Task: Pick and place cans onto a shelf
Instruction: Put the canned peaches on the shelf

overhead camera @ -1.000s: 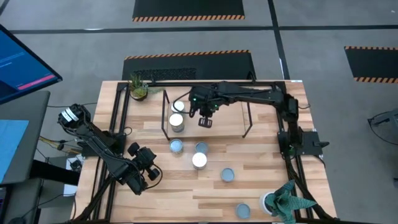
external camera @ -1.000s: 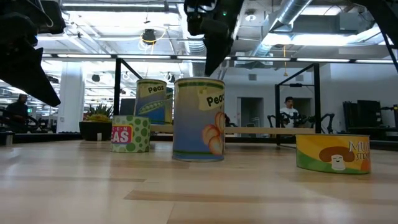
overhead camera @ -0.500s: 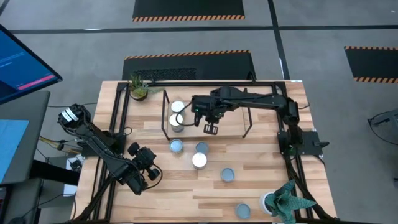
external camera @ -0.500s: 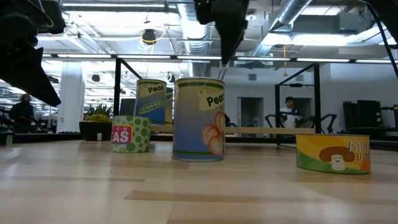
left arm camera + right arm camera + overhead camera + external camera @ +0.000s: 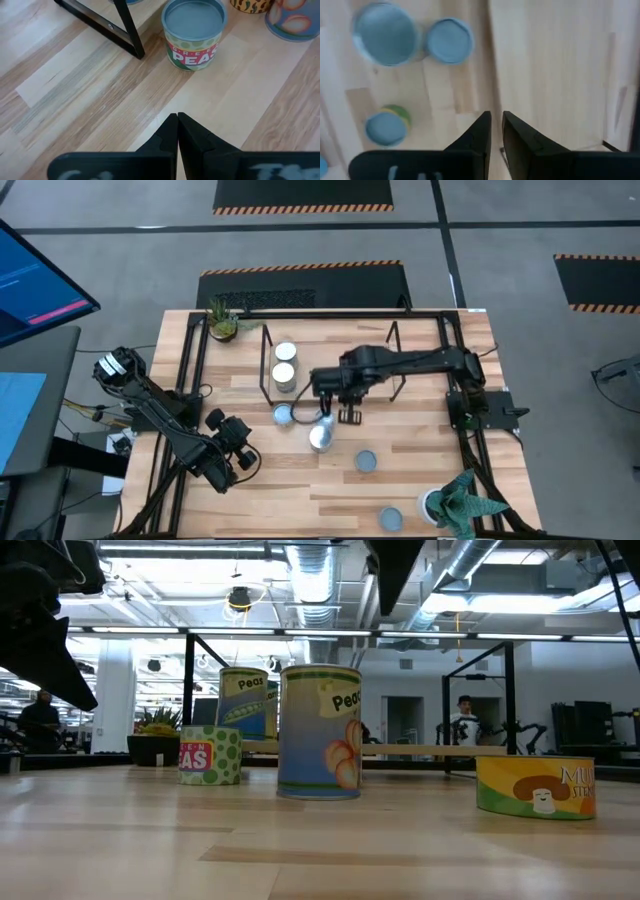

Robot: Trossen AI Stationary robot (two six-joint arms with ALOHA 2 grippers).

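Where right end effector (image 5: 350, 416) hovers, can (image 5: 322, 418) half-hidden

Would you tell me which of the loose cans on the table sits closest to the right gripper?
The short can behind the tall peach-labelled can with the white top, just beside the right gripper; the other loose cans sit farther off.

Cans (image 5: 320, 437) crowd table centre; bare wood (image 5: 270, 480) toward front edge.
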